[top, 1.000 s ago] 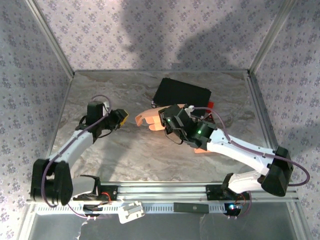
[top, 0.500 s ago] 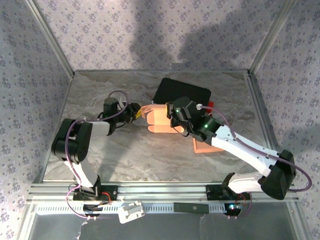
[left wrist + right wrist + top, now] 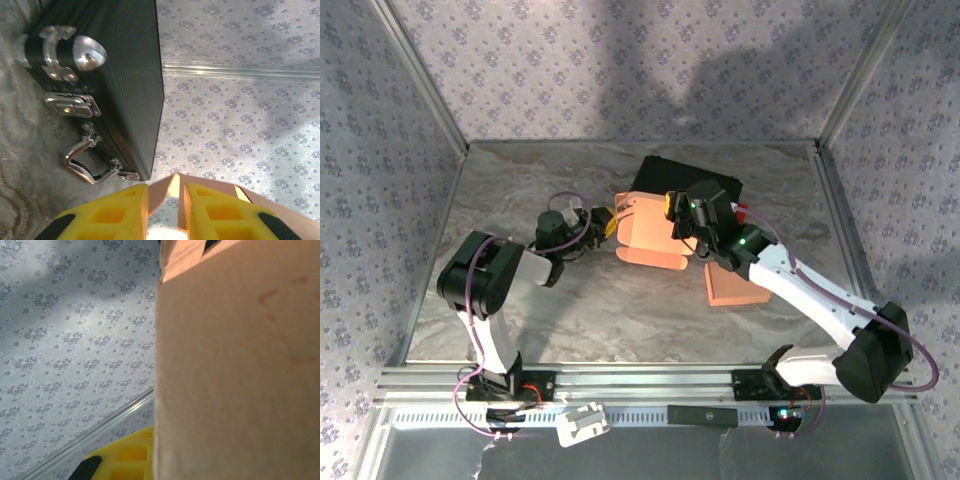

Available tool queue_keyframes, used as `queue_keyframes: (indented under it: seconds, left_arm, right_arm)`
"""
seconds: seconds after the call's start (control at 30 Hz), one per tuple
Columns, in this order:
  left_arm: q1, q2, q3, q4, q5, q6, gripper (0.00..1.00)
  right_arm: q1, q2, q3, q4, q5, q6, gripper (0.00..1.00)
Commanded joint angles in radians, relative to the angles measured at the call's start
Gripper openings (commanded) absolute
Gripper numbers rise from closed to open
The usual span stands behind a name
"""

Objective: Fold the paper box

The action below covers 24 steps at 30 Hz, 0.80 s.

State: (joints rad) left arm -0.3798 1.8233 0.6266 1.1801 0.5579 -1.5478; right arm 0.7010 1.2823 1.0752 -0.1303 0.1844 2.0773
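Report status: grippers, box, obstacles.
Left gripper shut on box edge. Right gripper shut on box too. Case close behind box.

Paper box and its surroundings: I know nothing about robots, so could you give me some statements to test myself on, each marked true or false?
1. The left tool and the right tool both meet the paper box. True.
2. A black case lies beyond the paper box, toward the far wall. True.
3. The paper box is blue. False: it is salmon orange.
4. The left tool's yellow fingers are well clear of the cardboard. False: a cardboard edge sits between them.
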Motion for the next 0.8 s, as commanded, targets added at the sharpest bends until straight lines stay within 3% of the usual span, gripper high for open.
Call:
queue_keyframes:
  seconds: [0.0,0.47,0.77]
  left_arm:
    - [-0.019,0.019,0.012,0.14,-0.041,-0.028,0.26]
    - [-0.108,0.013,-0.023,0.187,-0.122,-0.028,0.28]
    - [-0.109,-0.05,-0.096,0.138,-0.144,0.013,0.45]
  right_arm:
    - [-0.013,-0.004,-0.022,0.049,-0.031,0.094,0.0]
    - [-0.064,-0.006,-0.036,0.063,-0.052,0.098,0.0]
    - [-0.072,-0.007,-0.04,0.066,-0.068,0.098,0.0]
